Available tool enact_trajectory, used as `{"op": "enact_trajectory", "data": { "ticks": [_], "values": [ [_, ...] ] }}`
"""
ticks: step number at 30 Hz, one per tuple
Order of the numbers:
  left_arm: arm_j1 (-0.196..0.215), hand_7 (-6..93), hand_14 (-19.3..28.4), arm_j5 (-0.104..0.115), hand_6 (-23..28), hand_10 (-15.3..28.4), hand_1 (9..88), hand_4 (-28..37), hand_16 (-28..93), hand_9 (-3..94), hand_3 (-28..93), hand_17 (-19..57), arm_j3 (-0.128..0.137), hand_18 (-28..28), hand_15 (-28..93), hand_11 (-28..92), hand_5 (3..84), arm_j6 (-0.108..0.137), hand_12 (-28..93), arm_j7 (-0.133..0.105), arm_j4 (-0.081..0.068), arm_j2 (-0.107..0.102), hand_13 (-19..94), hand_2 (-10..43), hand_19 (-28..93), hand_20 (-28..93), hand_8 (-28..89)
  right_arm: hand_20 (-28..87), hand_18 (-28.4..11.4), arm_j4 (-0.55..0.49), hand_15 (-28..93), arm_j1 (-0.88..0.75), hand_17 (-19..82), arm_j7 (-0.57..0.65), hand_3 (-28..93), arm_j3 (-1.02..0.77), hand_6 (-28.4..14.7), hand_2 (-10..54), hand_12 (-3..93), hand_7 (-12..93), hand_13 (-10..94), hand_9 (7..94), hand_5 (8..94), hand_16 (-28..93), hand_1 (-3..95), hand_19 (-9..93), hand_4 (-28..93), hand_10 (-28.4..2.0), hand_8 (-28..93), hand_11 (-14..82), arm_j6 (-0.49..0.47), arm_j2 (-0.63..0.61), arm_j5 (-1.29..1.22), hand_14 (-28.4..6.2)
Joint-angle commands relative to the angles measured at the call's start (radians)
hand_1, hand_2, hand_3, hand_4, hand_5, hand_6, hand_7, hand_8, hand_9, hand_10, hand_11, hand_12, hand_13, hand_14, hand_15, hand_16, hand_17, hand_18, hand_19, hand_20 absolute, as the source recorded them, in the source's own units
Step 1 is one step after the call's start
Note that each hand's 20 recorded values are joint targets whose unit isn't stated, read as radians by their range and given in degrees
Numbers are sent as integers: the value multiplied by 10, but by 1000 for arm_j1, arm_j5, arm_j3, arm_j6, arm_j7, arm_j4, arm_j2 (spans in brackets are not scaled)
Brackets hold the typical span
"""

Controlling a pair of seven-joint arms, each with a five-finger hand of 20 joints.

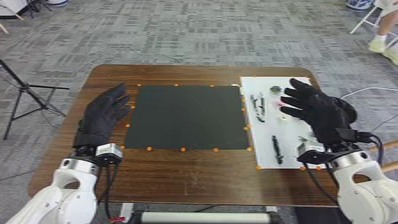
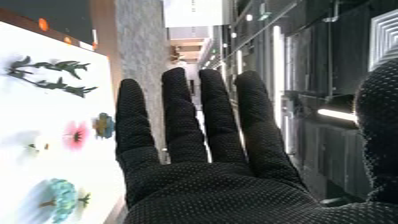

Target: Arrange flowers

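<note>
Desk: brown wood, carries everything. Dark mat at its centre; white sheet beside the mat at 3 o'clock.

Right hand: over the sheet's outer edge, fingers straight and apart, thumb clear, holding nothing. Left hand: at the mat's 9 o'clock edge, fingers half curled and close together, nothing held.

Key relation: flowers lie on the sheet, roughly 9 o'clock from the right hand, which is the nearer; left hand has the whole mat between. Leafy sprig lies flat, long axis running 12 to 6 o'clock. Dark stem, about 7 o'clock from the right hand, runs much the same way.

Count: flower heads, 4 discernible: teal bloom, pink bloom, blue-yellow bloom, pale bloom. Leafy strands, 2; whether joined, cannot tell. Dark stem, 1. Hands, 2.

Judgement: picking stage, arrangement seemingly unstarted. Next move probably a right-hand shift toward 9 o'clock, then down; small heads could be crushed or nudged.
</note>
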State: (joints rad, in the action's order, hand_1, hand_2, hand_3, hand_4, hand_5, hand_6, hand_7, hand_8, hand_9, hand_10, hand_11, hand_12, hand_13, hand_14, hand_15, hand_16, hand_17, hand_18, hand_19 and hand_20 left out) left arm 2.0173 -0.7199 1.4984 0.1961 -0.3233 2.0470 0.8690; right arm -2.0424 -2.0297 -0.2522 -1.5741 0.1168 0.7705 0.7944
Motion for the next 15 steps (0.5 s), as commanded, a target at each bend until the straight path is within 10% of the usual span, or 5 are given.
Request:
{"op": "enact_trajectory", "data": {
  "ticks": [1,5,8,15],
  "values": [
    [21,207,123,1,43,104,300,-240,66,204,639,-102,18,181,248,194,313,1,198,1,8,-1,157,-43,372,122,-89,193,-214,8,128,47,68,-25,788,48,-29,-66,213,147,292,373,355,290,175,388,-271,-116,-95,83,7,-15,10,-119],
    [2,195,123,5,40,104,301,-240,63,200,638,-101,-21,180,249,196,302,0,195,-35,1,10,154,-43,373,122,-88,275,-215,-75,410,25,120,248,791,21,-41,-81,227,178,359,437,388,202,206,558,-272,-142,-109,210,226,-101,368,-125],
    [5,195,123,16,38,103,300,-238,62,199,640,-101,-28,180,250,196,301,-2,193,-76,-5,-2,155,-44,373,121,-85,339,-197,-143,595,-31,208,487,793,-116,-45,-67,241,239,478,543,477,172,300,700,-268,-152,-132,336,-8,-153,766,-124],
    [111,197,121,19,37,104,303,-230,60,210,646,-97,76,182,256,200,306,46,190,-69,35,-23,170,-55,373,122,-85,366,-185,-204,633,85,288,772,781,51,-6,-88,254,287,614,676,596,195,341,815,-282,-118,-149,364,-122,-319,1166,-98]
  ]
}}
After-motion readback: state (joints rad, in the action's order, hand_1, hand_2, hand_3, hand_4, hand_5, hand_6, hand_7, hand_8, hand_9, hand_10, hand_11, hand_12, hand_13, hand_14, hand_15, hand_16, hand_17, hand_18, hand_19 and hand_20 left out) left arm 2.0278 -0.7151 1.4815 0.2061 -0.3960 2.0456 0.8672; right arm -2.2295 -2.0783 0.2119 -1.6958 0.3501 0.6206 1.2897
